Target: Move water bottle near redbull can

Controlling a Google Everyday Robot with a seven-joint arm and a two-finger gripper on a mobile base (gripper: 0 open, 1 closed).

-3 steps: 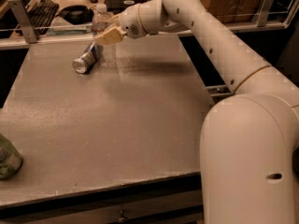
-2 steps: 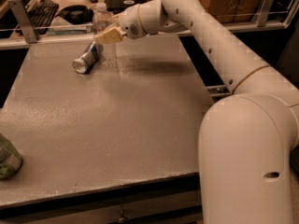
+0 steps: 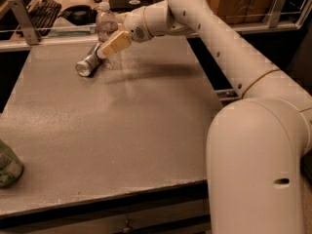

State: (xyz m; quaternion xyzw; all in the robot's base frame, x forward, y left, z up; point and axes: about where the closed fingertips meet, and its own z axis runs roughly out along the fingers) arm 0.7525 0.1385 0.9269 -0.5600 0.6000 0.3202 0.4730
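The water bottle (image 3: pixel 105 24), clear with a white cap and a red-and-white label band, stands upright at the far left of the table. The redbull can (image 3: pixel 89 63) lies on its side just in front and to the left of it, shiny top facing the camera, very close to the bottle's base. My gripper (image 3: pixel 113 45) reaches in from the right at the bottle's mid-height, and its tan tip crosses in front of the bottle's lower body. It is open and does not grip the bottle.
The grey table (image 3: pixel 126 130) spreads toward the camera. A greenish rounded object (image 3: pixel 7 164) sits at its near left edge. A metal rail (image 3: pixel 58 33) and a keyboard (image 3: pixel 41 12) lie behind the table. My white arm (image 3: pixel 229 48) spans the right side.
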